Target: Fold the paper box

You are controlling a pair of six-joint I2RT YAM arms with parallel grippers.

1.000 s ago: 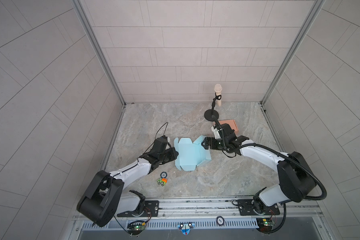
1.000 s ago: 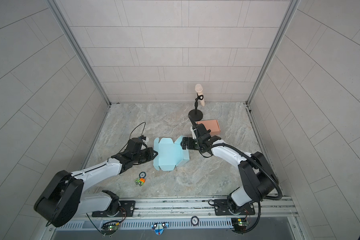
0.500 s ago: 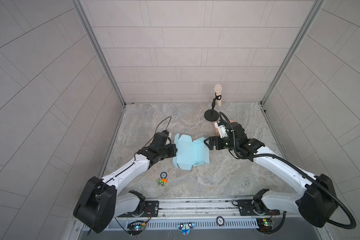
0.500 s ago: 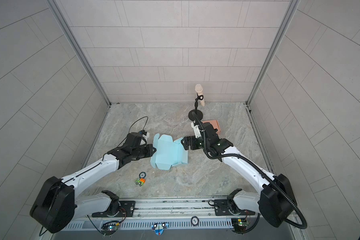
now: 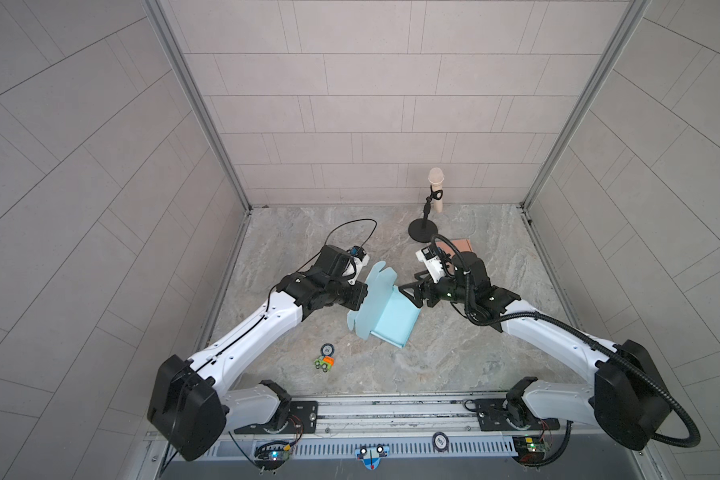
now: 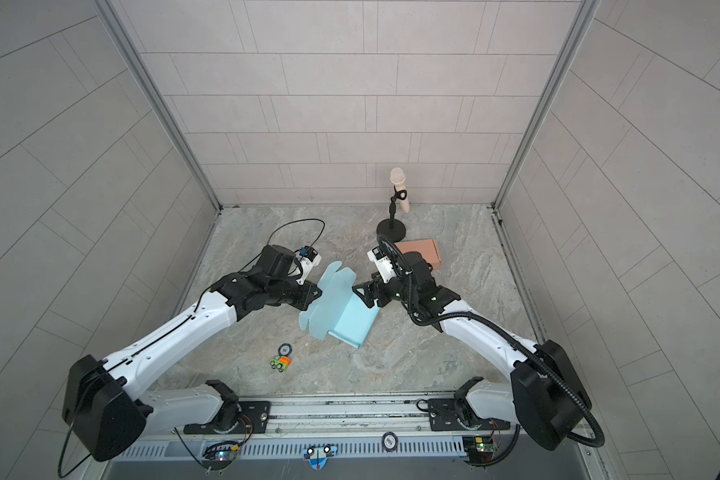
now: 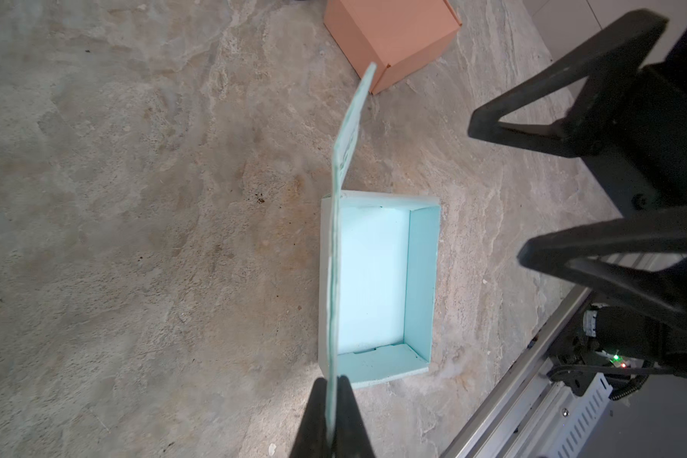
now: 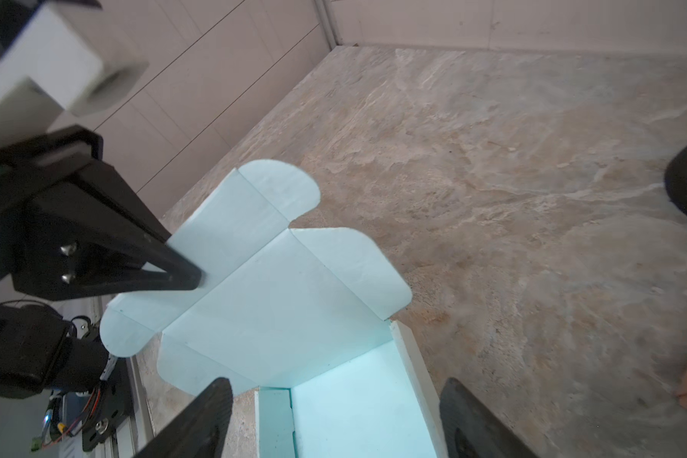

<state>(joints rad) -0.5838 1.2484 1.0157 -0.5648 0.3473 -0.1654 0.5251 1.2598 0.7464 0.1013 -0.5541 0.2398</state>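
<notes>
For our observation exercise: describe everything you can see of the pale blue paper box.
The paper box is pale blue card with white cut edges, matte and stiff-looking. Its tray is formed: a rectangular base with upright walls, resting on the marble-look table. The lid stands raised, unfolded, with rounded flaps. The left gripper, jaws shut, pinches the lid's outer flap. The right gripper, jaws open, hovers near the tray, clear of it.

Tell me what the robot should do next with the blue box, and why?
Probably the left gripper should tip the lid over onto the tray. It is pinching the lid's edge and the lid stands up, while the tray's walls are already folded. The right gripper is open near the tray, so it looks ready to steady it.
</notes>
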